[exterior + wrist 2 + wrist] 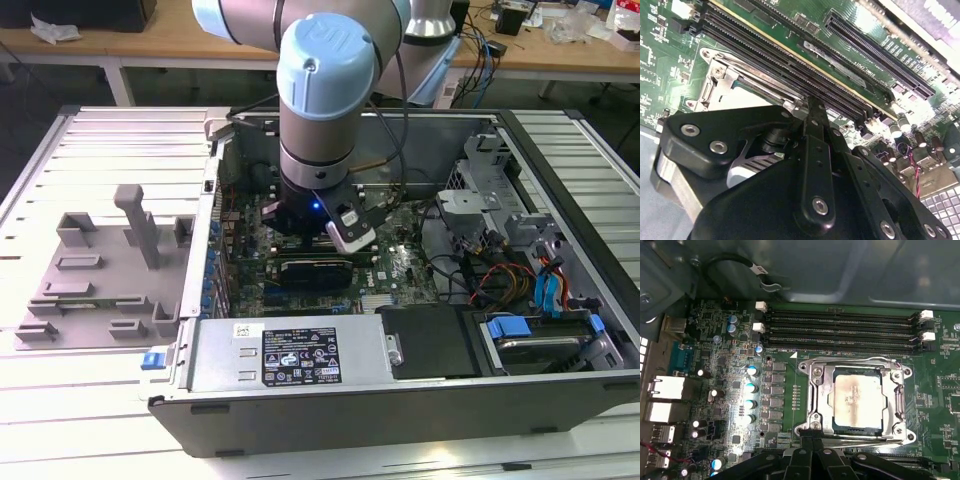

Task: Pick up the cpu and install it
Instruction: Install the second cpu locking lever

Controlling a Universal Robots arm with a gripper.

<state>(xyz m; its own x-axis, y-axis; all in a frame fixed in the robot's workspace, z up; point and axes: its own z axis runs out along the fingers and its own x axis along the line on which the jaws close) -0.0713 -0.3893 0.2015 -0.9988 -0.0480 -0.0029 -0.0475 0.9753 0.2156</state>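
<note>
The cpu (858, 401), a flat square chip with a silvery top, lies inside the metal socket frame (815, 390) on the green motherboard in the first wrist view. My gripper (812, 436) sits just off the frame's edge, with its two black fingertips pressed together and nothing between them. In the second wrist view the gripper (812, 107) hangs low over the same socket frame (715, 75), beside the long memory slots. In the exterior view the arm's wrist (320, 190) reaches down into the open computer case (400, 400), over the middle of the board.
A grey plastic fixture plate (100, 270) with upright blocks lies at the exterior view's left, outside the case. Inside the case are the power supply (290, 355), a drive cage with blue tabs (540, 335) and loose cables (490, 275). Memory slots (840, 327) run beside the socket.
</note>
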